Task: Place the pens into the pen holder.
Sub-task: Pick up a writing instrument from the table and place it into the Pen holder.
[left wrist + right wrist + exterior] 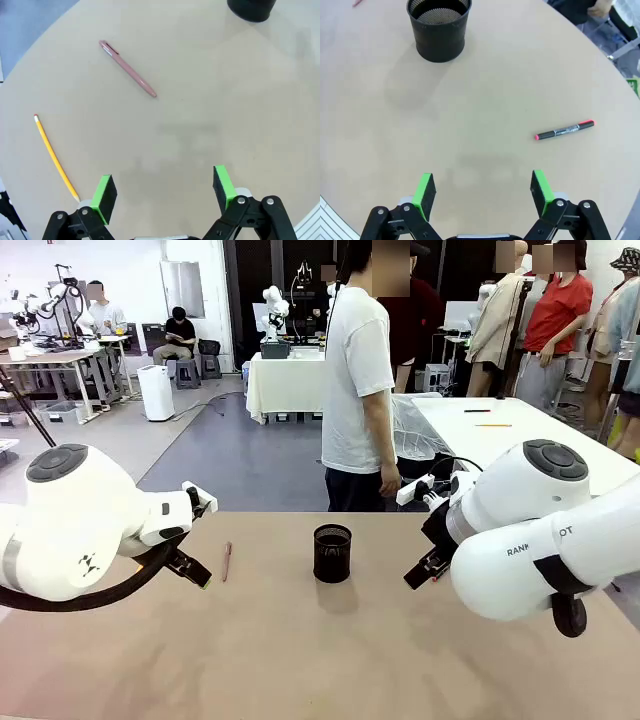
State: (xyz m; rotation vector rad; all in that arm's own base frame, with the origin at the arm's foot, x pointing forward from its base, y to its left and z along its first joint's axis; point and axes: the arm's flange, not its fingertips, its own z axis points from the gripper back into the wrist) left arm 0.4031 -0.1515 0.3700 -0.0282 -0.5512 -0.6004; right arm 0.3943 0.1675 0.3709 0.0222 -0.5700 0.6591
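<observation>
We record both claws released, jaws spread wide. The left claw [163, 176] hangs over the surface [320, 660], with the orange-yellow pencil [55, 158] near one finger and the reddish-brown pen [127, 68] lying farther off. The right claw [482, 175] hangs near the black red-ended pen [564, 130]. The pen holder [440, 42] stands upright mid-surface, apart from all three.

Before me, one reddish-brown pen [127, 68], one orange-yellow pencil [55, 158], one black red-ended marker [564, 130], one black wire-mesh cylinder pen holder [439, 29]

Black mesh pen holder [439, 44], pink pen [128, 68]
</observation>
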